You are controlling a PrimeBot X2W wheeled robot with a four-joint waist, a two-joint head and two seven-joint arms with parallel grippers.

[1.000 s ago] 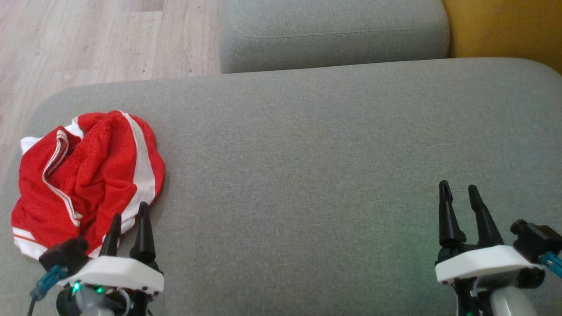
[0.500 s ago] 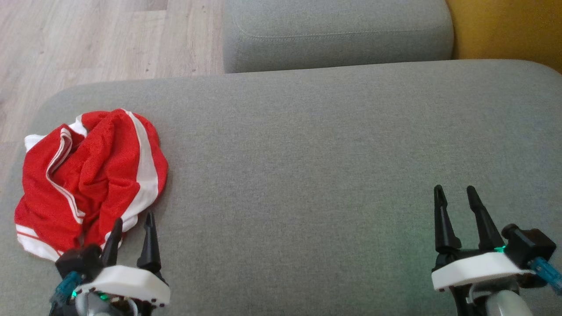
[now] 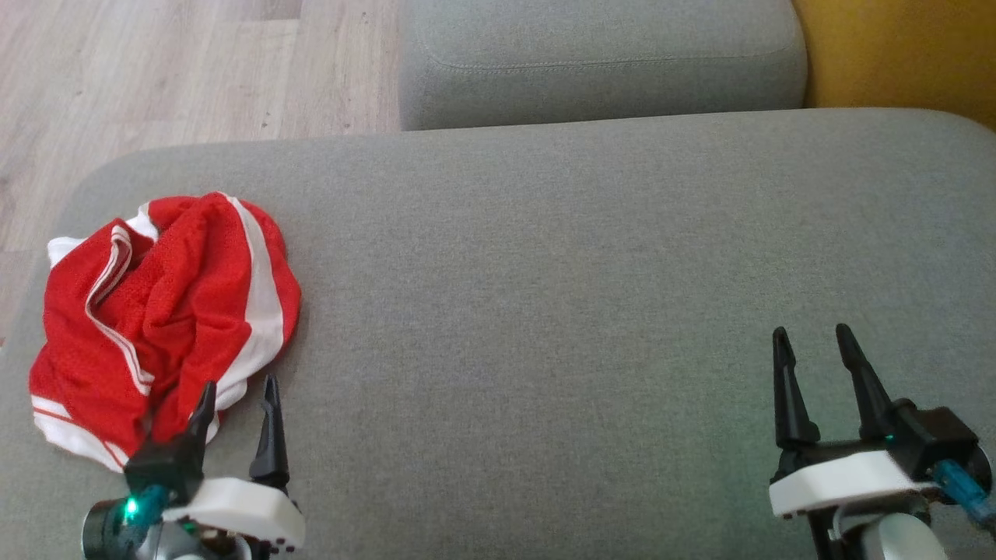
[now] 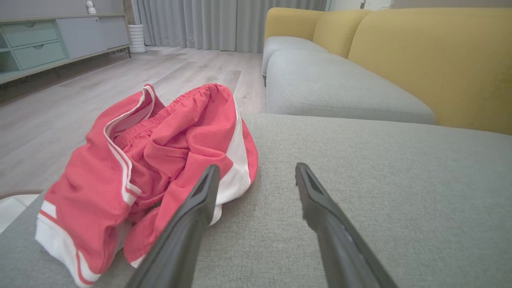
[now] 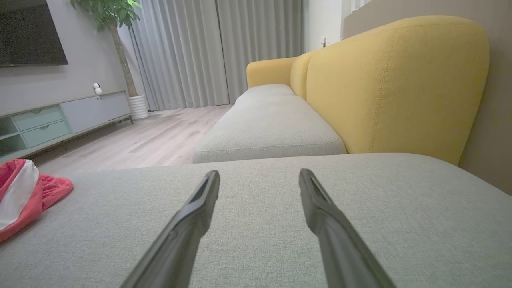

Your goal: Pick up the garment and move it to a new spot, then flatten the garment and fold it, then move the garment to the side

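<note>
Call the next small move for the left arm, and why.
Probably ease the left gripper forward and slightly left over the near edge of the crumpled red garment, then close. Its jaws stand open and empty, with the fabric just ahead.

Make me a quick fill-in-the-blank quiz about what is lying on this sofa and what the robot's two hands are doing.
1. The crumpled garment is red with ____ stripes.
2. It lies on a ____ sofa cushion.
3. The left gripper, close to the garment, has its fingers ____.
4. The right gripper, far across the cushion, holds ____.

Missing words: white; grey; open; nothing.
</note>
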